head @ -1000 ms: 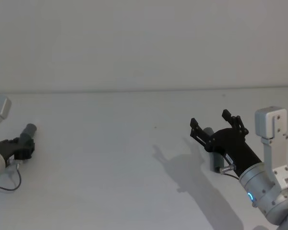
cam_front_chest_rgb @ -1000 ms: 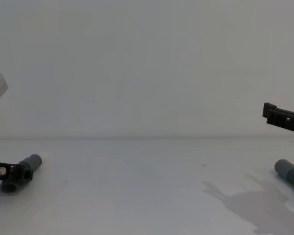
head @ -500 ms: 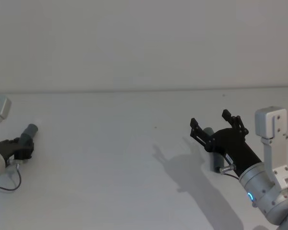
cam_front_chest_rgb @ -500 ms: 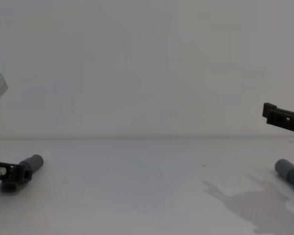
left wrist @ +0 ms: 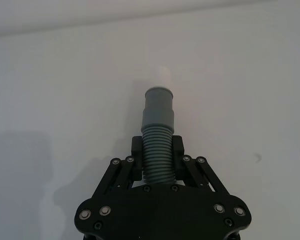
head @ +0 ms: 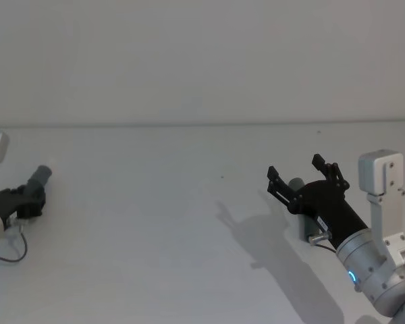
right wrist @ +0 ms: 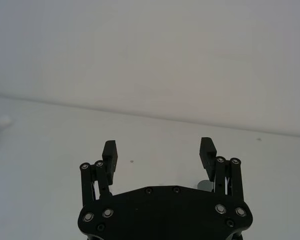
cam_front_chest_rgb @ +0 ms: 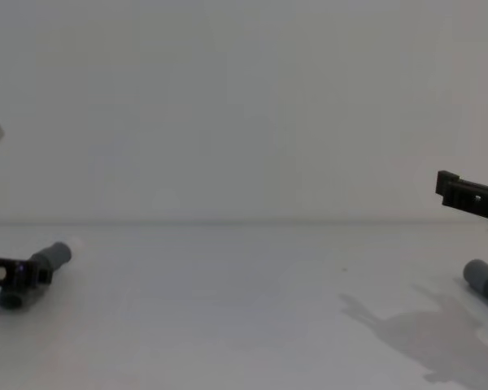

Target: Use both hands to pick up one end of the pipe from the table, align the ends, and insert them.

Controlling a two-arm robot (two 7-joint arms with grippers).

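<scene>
Clamping the ribbed body of a short dark grey corrugated hose piece (left wrist: 157, 155) between its slim fingers, the black plastic left gripper (head: 21, 200) sits at the far left of the plain matte white counter (head: 155, 229), low over the surface. The piece's smooth lighter grey cuff (left wrist: 158, 107) juts out past the fingertips, pointing away from the robot, and ends in a whitish narrower tip (left wrist: 163, 75). Whether this piece touches the counter cannot be told. Well apart, on the right side, the black plastic right gripper (right wrist: 159, 148) hangs with its jaws spread wide and nothing between them. The second dark grey hose piece (cam_front_chest_rgb: 485, 283) lies on the counter beneath this gripper. Its grey cuffed end (head: 297, 184) shows between the spread fingers in the head view.
</scene>
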